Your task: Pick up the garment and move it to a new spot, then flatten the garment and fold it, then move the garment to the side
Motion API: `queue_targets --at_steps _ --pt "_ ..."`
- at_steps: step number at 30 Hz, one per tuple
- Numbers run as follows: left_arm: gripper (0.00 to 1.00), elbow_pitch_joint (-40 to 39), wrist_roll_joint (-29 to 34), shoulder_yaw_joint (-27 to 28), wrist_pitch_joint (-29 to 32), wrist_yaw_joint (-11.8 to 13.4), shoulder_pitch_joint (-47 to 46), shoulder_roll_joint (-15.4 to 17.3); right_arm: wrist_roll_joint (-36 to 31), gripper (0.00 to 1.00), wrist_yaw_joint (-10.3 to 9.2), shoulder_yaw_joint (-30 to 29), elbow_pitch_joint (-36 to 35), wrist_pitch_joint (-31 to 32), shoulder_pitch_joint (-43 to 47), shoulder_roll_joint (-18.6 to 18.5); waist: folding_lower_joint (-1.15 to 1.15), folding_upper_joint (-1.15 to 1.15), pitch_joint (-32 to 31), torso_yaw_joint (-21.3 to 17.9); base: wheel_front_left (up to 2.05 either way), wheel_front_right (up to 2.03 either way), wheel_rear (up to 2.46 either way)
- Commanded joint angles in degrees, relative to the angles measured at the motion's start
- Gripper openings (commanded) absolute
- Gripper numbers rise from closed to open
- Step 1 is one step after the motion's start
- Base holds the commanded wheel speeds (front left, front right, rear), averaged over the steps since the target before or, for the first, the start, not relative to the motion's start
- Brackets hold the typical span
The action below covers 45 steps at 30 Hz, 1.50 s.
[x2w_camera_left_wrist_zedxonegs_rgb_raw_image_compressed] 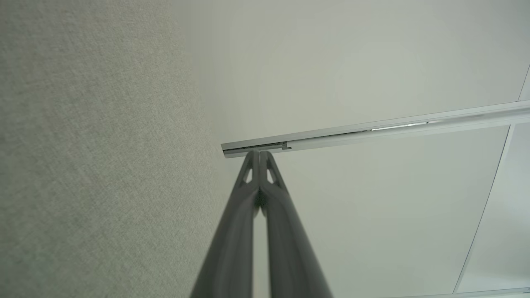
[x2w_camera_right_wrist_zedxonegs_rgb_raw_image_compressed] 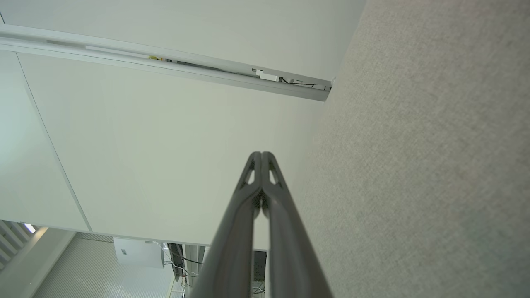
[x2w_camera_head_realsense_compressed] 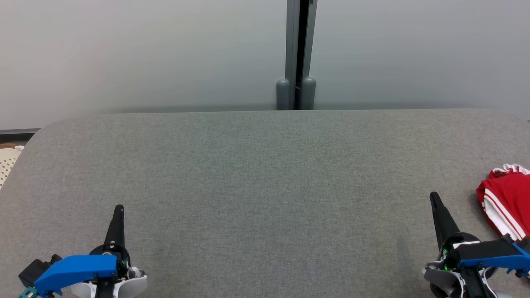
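The chief risk sits with the garment [x2w_camera_head_realsense_compressed: 506, 203], a red piece with white stripes bunched at the far right of the grey fabric-covered counter [x2w_camera_head_realsense_compressed: 265, 178] and cut off by the head view's right edge. How much of it runs beyond that edge cannot be told, so a pinch taken from here may catch only a fold or the trim, and the cloth could drag or slip off the side as it rises. A second risk is the right claw [x2w_camera_head_realsense_compressed: 434, 199]: its two fingers are pressed together on nothing, so unless it opens first it would shove the heap outward rather than grip it. The left claw [x2w_camera_head_realsense_compressed: 118, 212] is likewise closed to a point and holds nothing, low at the left, well apart from the garment. The garment lies just to the right of the right claw's fingers, near but not touching them
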Motion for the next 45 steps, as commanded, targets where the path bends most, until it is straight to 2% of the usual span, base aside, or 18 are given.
queue_targets --at_steps 1,27,45 --pt "0.0 -0.6 -0.9 0.5 0.3 -0.4 -0.9 0.2 1.0 0.0 0.02 -0.2 -0.7 0.3 0.7 -0.3 0.0 0.0 0.0 0.0 0.0 0.0 0.0" --pt "0.0 -2.6 -10.8 1.4 3.1 -1.3 -2.0 0.2 11.8 0.0 0.02 -1.3 -3.7 3.0 1.4 -0.4 0.0 0.0 0.0 1.4 0.0 0.0 0.0" --pt "0.0 -2.5 -10.6 1.4 3.1 -1.3 -1.9 0.1 11.6 0.0 0.02 -1.3 -3.7 3.0 1.4 -0.4 0.0 0.0 0.0 1.4 0.0 0.0 0.0"
